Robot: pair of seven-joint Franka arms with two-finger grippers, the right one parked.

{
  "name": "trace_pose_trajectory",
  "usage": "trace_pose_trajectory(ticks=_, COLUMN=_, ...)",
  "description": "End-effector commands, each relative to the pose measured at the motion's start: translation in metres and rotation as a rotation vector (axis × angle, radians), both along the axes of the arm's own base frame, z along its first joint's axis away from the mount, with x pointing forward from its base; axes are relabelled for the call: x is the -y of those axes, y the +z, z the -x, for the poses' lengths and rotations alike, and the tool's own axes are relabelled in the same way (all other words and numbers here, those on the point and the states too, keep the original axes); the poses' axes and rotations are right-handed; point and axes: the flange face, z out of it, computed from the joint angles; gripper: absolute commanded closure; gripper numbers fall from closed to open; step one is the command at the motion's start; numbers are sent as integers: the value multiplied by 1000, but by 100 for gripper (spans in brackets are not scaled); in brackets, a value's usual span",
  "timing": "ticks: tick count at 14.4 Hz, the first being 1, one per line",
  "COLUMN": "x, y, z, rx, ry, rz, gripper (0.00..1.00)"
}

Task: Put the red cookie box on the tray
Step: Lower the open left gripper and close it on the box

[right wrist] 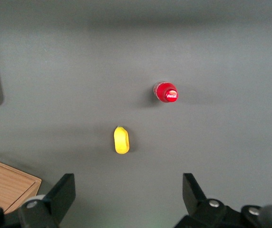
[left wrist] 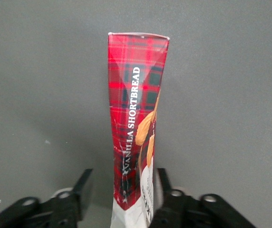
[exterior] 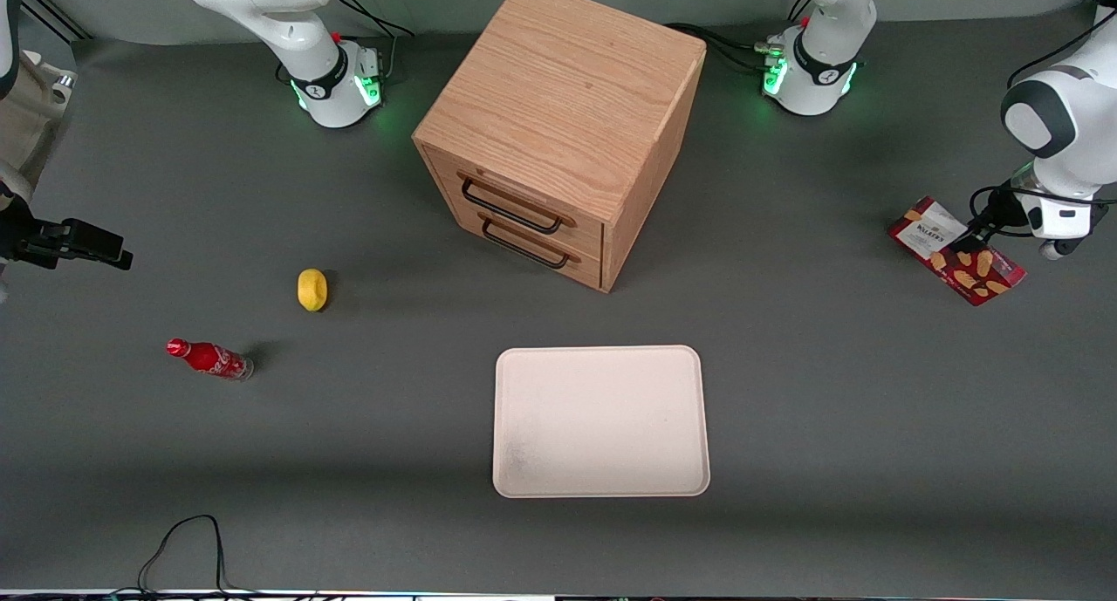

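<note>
Although the tool (exterior: 976, 239) sits low over the red cookie box (exterior: 955, 250) at the working arm's end of the tabletop (exterior: 838, 383), the wrist view shows its two fingers (left wrist: 81, 187) straddling the carton's narrow tartan side with a sliver of space on at least one flank, so it reads as apart around the box rather than clamped. The box looks like a thin cardboard carton, probably light and fairly stiff along its length but easily dented across its broad faces; its printed surface (left wrist: 135, 118) seems glossy and could slip under a weak pinch. Taking it across the narrow thickness near the middle, as the fingers are now aligned, seems the sound choice, with modest squeeze to spare the shortbread inside. The tray (exterior: 600, 421) lies well apart, nearer the front camera than the wooden drawer cabinet (exterior: 558, 130), with nothing on it.
</note>
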Motion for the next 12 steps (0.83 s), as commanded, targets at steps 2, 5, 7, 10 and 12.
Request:
trace_pose_trajectory(ticks=2, x=3, y=1, z=0, rx=12, ry=8, rz=-1, gripper=100)
trace_pose_trajectory(ticks=5, x=3, y=5, z=-1, rx=11, ry=7, rz=0, gripper=100)
trace_pose_trajectory(ticks=7, x=3, y=14, z=-5, rx=25, ry=8, rz=-6, gripper=100)
trace_pose_trajectory(ticks=10, x=-2, y=62, z=-22, rx=-31, ry=-4, rz=23, gripper=100)
trace_pose_trajectory(ticks=12, x=-5, y=113, z=-33, rx=-55, ry=-6, rz=36, gripper=100)
